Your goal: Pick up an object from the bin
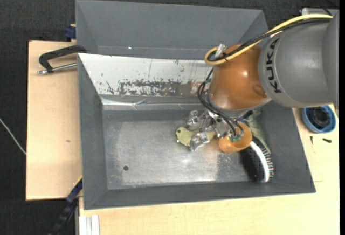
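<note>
Grey metal bin (91, 121), sloped walls, scuffed and speckled along the far wall, floor mostly bare on the left. Gathered on the right half of the floor: a small pale yellow-green thing (183, 135) near the middle, an orange rounded thing (233, 145) to its right, and a white brush (256, 164) with black bristles. Brush lying along the right wall, just beside the orange one and nearer the front. Tucked against the right wall behind the orange thing, a greenish scrap (254, 121), too hidden to name. One tiny dark speck (125, 168) alone on the floor toward the front left, well apart from the rest.

In from the right, low over the floor: grey arm (302, 67) with an orange wrist cover (237, 85) and a yellow cable (291, 22) looping over it. Metal jaws down at the middle of the bin, right beside the pale yellow-green thing. Cannot tell whether apart, together or clamped on it, with metal parts crowding that spot. Dark cables (229, 127) from the wrist crossing in front of the orange rounded thing and covering part of it. Wrist cover blocking the far right part of the floor.

Readable on the arm's grey casing, running sideways: lettering (271, 72) "KUKA".
</note>
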`<state>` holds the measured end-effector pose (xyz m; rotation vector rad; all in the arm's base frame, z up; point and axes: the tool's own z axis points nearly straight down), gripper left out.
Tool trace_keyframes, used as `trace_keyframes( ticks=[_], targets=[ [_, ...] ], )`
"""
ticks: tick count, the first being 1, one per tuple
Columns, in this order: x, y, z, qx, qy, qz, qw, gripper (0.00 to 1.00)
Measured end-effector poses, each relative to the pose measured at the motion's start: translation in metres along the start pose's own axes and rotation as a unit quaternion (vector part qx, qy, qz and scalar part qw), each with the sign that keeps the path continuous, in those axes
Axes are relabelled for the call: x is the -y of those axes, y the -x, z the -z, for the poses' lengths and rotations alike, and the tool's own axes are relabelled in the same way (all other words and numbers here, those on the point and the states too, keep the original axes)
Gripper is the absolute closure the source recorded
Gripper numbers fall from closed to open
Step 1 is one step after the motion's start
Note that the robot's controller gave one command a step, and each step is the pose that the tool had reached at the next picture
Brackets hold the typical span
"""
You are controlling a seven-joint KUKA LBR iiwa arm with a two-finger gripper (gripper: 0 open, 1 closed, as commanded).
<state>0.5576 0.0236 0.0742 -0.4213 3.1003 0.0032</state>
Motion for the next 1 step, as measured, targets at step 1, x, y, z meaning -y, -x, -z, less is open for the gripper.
trace_keyframes(
  ticks=[1],
  targets=[
    [-0.0098, -0.0045, 0.1461, 0.0000, -0.001, 0.151, 0.9885, 1.00]
  ],
)
